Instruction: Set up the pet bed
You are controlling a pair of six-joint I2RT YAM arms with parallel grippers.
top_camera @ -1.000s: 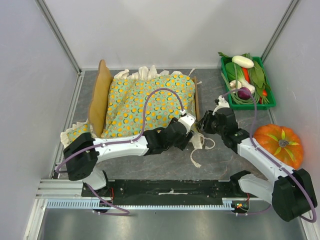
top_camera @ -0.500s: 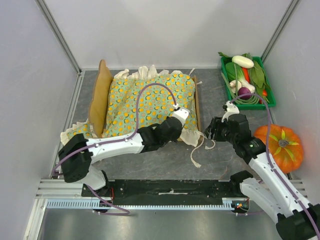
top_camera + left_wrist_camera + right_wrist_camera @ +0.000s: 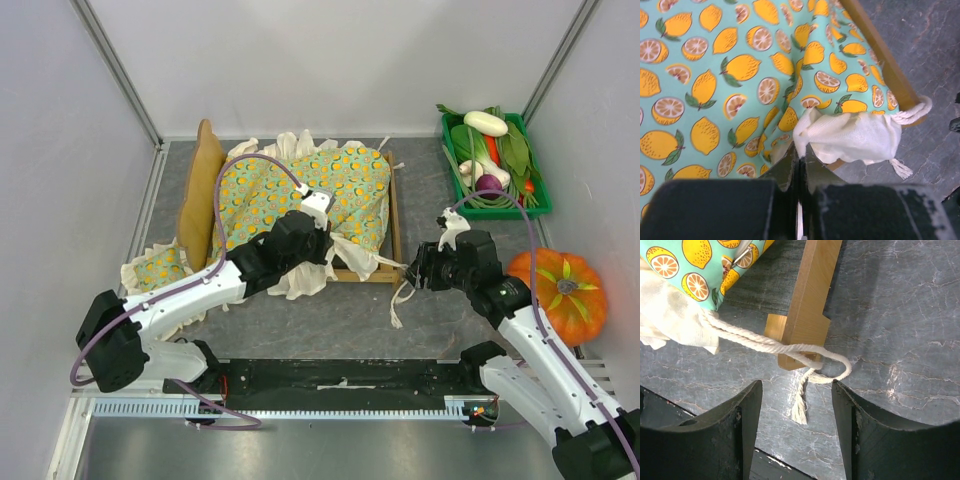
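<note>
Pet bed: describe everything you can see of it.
The pet bed is a light-wood frame lying flat on the table, its arched headboard upright at the left end in the top view. A lemon-print cushion covers nearly all its dark grey base. A cream cord lies across its near right corner.

Ahead of the left claw (image 3: pixel 799 161), the lemon-print cushion (image 3: pixel 715 80) hides the base of the pet bed (image 3: pixel 889 65), and the fabric pinched between the claw's closed tips is in plain sight. Beyond the right claw (image 3: pixel 796 390), the bed's wooden rail runs off the picture's top edge
</note>
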